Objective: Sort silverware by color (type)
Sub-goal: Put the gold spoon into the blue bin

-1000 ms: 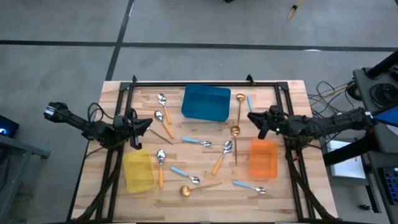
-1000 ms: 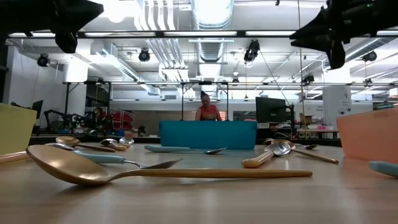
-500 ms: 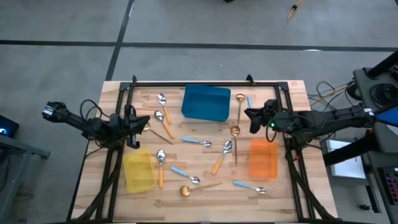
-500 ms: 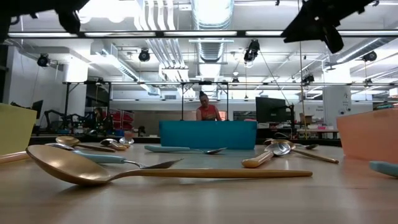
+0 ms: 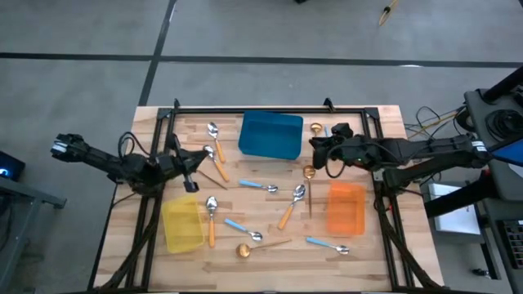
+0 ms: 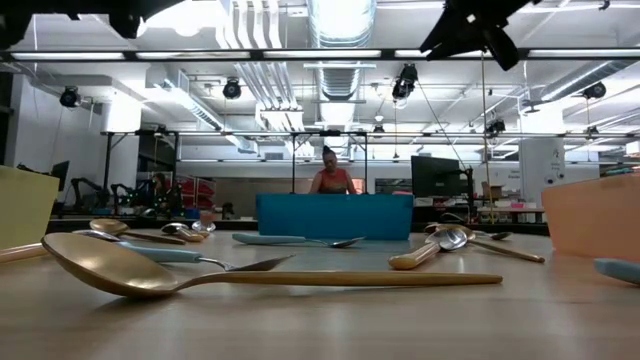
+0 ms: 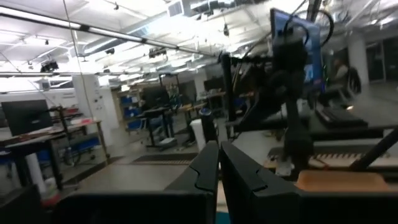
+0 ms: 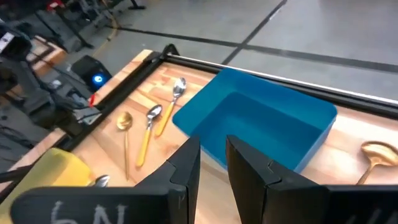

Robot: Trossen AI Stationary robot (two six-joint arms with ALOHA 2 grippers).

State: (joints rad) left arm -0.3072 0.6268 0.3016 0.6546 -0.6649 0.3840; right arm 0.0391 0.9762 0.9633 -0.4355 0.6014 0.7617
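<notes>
Pale wooden table [image 5: 384, 253] boards carry the whole job. Over them, the right gripper [image 5: 315, 149] hangs above the far right area, beside the blue rectangular plastic bin [image 5: 271, 135], its fingers [image 8: 186, 163] a narrow gap apart with nothing between them. The left gripper [image 5: 194, 167] hovers near the left edge, fingers pressed together and empty.

The silverware still lies loose: an all-gold thin-handled spoon [image 5: 314, 139] sits just beside the right gripper, light-blue-handled spoons [image 5: 260, 186] and orange-handled spoons [image 5: 217, 158] are scattered mid-table, and a second gold spoon [image 5: 257, 247] lies at the near edge. The orange plastic bin [image 5: 346, 207] and yellow plastic bin [image 5: 181, 223] look empty.

The nearest pick looks like that gold spoon; I'd widen the fingers, come straight down across the thin handle and avoid the bin wall.

Since a second ago the right gripper has moved a little, up and from just beyond the orange bin toward the blue one, and the left has shifted slightly inward.
</notes>
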